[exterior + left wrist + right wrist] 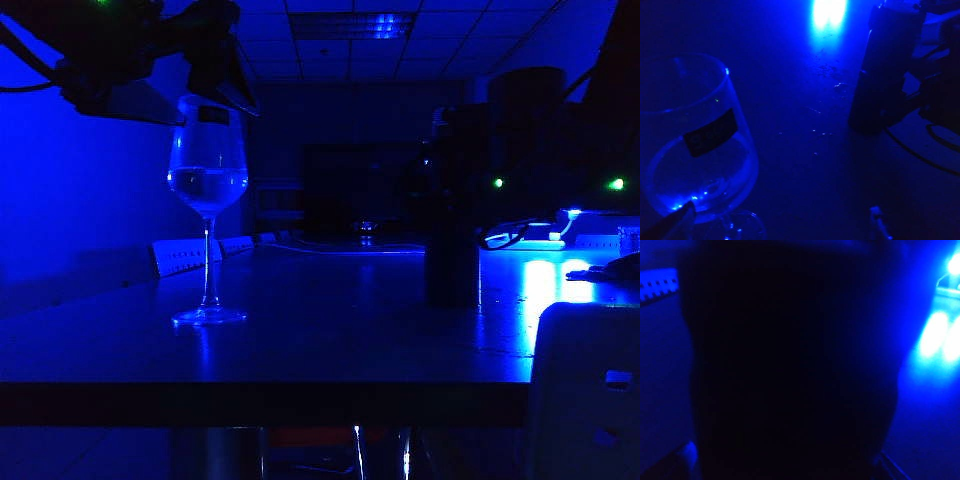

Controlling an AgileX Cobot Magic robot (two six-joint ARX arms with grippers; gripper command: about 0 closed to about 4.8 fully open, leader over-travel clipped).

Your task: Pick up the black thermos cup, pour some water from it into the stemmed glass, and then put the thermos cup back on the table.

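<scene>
From the exterior, the glass [208, 180], holding water, stands left on the counter [330, 330] and the thermos [452, 250] right, well apart; the left gripper [215, 75] hangs just above the glass rim and could tip it. The left wrist view shows this gripper's fingertip [675, 222] beside the bowl, jaws open. In the right wrist view the thermos fills the frame; the right gripper [785, 467] stands open around it, so a skewed closing could topple it.

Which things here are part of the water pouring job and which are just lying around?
Part of the job:
- black thermos cup, standing on the table
- stemmed glass, water already in it
- left gripper, above the glass
- right gripper, at the thermos

Just lying around:
- cables
- pale box
</scene>
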